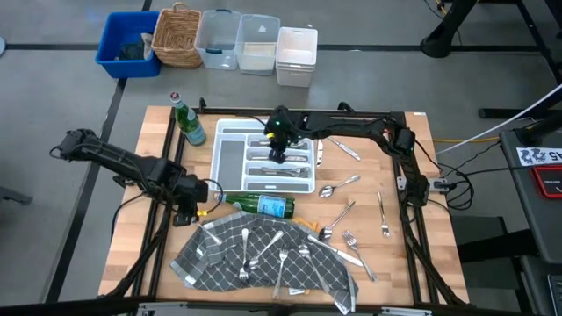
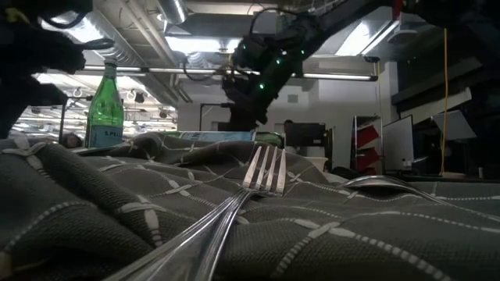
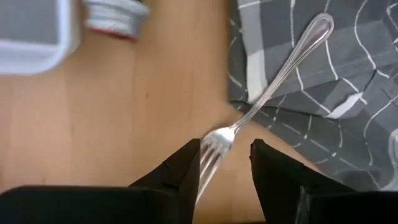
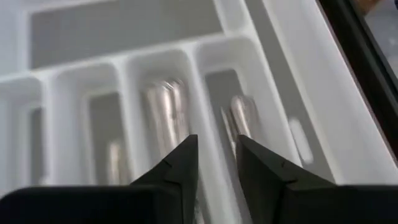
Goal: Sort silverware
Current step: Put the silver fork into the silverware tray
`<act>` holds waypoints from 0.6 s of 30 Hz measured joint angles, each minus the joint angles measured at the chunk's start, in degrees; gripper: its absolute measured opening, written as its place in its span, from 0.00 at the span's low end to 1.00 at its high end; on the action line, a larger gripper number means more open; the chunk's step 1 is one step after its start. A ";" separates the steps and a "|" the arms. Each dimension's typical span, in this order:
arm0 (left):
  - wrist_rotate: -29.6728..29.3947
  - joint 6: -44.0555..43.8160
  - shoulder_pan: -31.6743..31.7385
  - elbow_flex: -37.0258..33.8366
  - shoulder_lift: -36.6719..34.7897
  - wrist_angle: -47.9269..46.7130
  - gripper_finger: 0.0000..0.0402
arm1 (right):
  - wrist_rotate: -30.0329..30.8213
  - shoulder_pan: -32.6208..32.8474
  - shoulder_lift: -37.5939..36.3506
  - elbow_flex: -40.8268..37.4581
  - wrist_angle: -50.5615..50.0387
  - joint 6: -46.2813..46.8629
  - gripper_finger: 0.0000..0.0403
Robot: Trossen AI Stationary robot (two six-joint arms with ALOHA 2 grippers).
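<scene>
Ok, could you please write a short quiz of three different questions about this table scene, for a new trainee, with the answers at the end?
1. True or false: the right gripper hangs over the white compartmented plastic tray.
2. Multiple choice: what lies below the fingers of the left gripper? A) a shiny silver metal fork B) a spoon C) nothing
3. Fill in: that fork's handle rests on the grey checked ______, beside the green glass bottle lying on its side.

Key:
1. True; seen from its wrist, tray compartments with silverware lie just below.
2. A; the tines lie below the open fingers, which do not yet grip it.
3. cloth
</scene>
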 joint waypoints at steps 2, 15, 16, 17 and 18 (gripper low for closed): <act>0.00 0.25 -0.93 -1.44 0.00 2.23 0.32 | -0.01 0.98 0.00 1.33 -0.31 -0.23 0.27; -0.02 -1.59 -7.15 -6.61 0.41 12.42 0.32 | -0.01 4.46 0.00 7.48 -0.18 -1.57 0.27; -0.02 -2.34 -7.77 -6.92 0.62 13.30 0.32 | -0.01 4.47 0.00 7.61 -0.10 -1.56 0.27; 0.00 -3.20 -8.38 -7.16 0.98 14.07 0.32 | -0.03 4.46 0.00 7.66 -0.09 -1.55 0.27; -0.02 -3.92 -9.05 -7.56 1.37 15.18 0.32 | -0.01 4.46 0.00 7.66 -0.15 -1.53 0.27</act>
